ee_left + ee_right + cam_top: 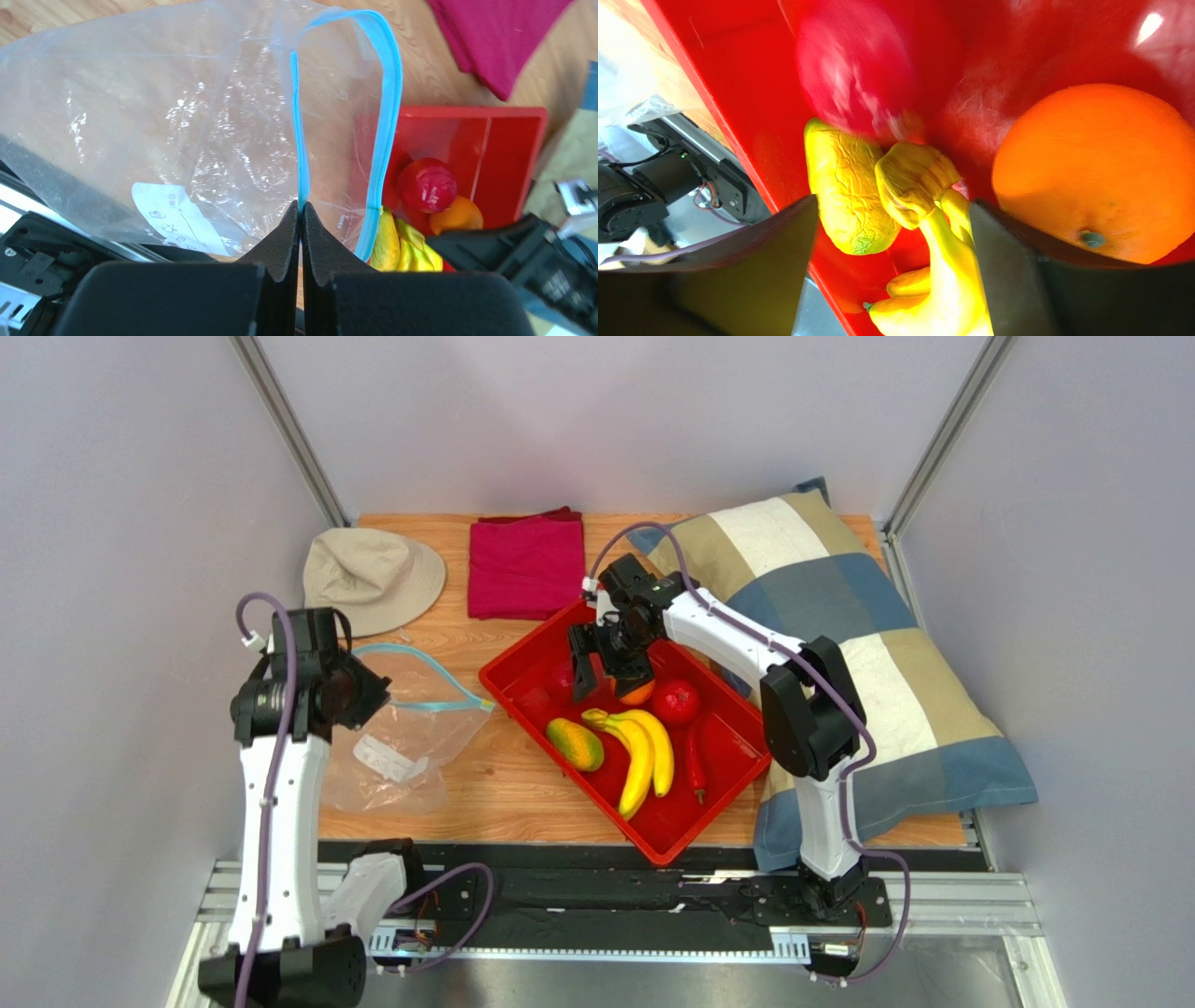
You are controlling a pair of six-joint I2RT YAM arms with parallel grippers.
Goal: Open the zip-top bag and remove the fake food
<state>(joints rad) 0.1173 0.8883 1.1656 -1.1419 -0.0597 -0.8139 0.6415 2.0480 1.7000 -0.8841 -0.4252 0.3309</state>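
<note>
Over the left half of the wooden table [484, 787], near its front edge, hangs the clear, crinkly plastic zip-top bag [407, 745]. Its light teal zip strip [421, 676] is bowed into an open loop. The left gripper [300, 218] has its black fingers pressed together on one side of that strip. In the left wrist view the other side arches away to the right, so the mouth gapes toward the tray. A small white label [175, 217] shows through the plastic just left of the fingers.

All of the fake food sits in the red rectangular plastic tray [512, 679], which is set diagonally at mid-table. It holds a green-orange toy mango [575, 744], a yellow banana bunch [638, 752], a red apple [676, 702], a slim red chilli [697, 759] and an orange [1099, 171].

The right gripper [612, 665] hangs low over the tray's far end with its fingers spread wide, holding nothing. In the right wrist view the banana stem and mango lie between its fingers, and the orange is just beside the right finger.

A narrow band of bare wood shows between the bag and the tray's left rim. The tray's right rim lies against a blue, cream and tan patchwork pillow [870, 658], and its near corner reaches the table's front edge. A beige bucket hat [372, 577] and a folded magenta cloth [526, 564] lie along the far edge, the cloth near the tray's far corner. Grey walls close in on both sides, and the left arm stands near the left one.
</note>
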